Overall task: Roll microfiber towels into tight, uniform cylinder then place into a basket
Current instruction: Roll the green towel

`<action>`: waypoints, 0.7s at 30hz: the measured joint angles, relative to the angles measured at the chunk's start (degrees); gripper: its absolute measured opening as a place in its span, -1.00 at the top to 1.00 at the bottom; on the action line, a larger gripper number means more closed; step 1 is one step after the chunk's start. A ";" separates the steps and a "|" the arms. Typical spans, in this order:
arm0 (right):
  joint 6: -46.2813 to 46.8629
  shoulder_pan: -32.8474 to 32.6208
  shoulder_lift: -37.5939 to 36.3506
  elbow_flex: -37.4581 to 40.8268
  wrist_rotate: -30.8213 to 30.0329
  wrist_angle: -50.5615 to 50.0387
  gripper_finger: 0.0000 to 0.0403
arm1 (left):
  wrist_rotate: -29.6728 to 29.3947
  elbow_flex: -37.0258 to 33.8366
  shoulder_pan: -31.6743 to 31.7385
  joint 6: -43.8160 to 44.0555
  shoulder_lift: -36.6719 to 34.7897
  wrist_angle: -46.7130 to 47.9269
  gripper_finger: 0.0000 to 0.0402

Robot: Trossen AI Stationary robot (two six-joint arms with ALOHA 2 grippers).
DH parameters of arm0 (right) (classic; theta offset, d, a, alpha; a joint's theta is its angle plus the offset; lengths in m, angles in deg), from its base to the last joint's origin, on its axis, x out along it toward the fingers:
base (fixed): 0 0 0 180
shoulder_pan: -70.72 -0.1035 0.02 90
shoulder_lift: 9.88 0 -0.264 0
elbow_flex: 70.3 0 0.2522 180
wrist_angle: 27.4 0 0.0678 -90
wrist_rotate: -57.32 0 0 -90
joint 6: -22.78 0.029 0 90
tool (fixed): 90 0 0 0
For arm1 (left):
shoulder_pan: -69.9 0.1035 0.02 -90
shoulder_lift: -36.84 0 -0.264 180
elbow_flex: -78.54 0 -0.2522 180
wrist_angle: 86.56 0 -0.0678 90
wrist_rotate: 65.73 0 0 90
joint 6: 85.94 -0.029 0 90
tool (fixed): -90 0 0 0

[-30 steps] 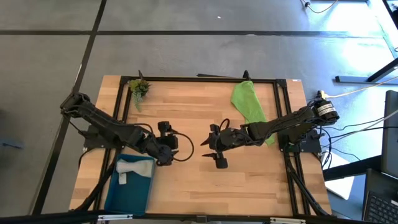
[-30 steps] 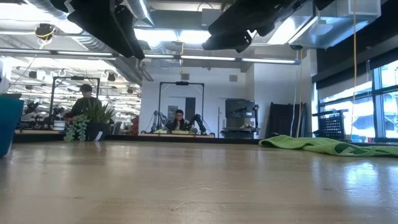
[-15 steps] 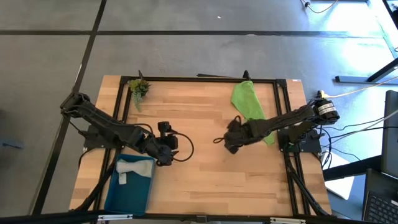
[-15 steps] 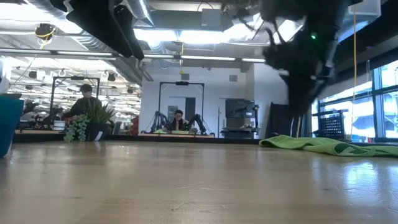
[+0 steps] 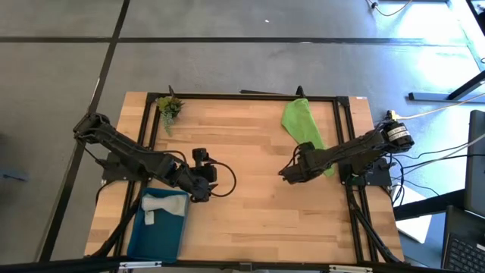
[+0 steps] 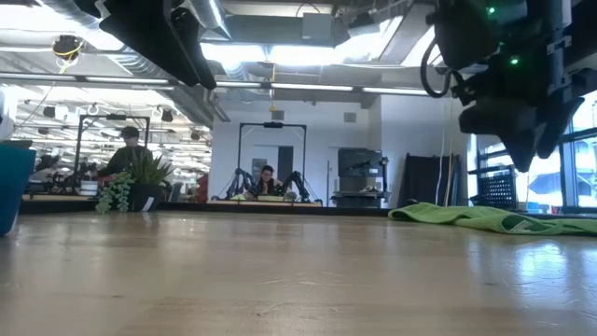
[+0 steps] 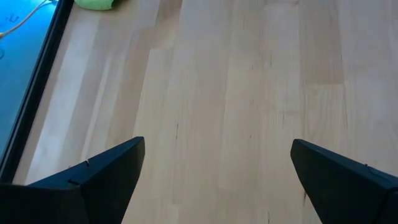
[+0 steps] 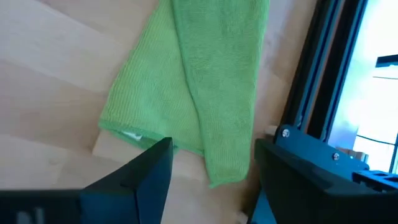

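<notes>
The lime green towel [image 5: 303, 125] lies flat and loosely folded at the table's far right, and also shows in the low view [image 6: 494, 217]. My right gripper [image 5: 288, 172] hangs open just above its near end [image 8: 186, 112], pointing steeply down and touching nothing. A pale towel [image 5: 163, 206] lies in the far end of the teal basket [image 5: 170, 235] at the near left. My left gripper [image 7: 217, 145] stands open over bare wood beside the basket [image 5: 203, 184].
A small plant sprig [image 5: 169, 108] lies at the far left corner. A black frame rail [image 8: 323, 74] runs along the table's right edge close to the green towel. Bare wood [image 5: 242, 144] stretches between the two arms.
My right gripper has drawn back from the table's middle toward the right edge and the green towel. It has rolled about its own axis and tipped from nearly level to pointing steeply down, sinking a little, and has stayed open.
</notes>
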 joint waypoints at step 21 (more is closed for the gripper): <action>-3.15 6.00 0.07 15.44 9.38 7.74 -0.13 | -0.02 0.00 0.00 0.00 0.00 -0.04 -0.97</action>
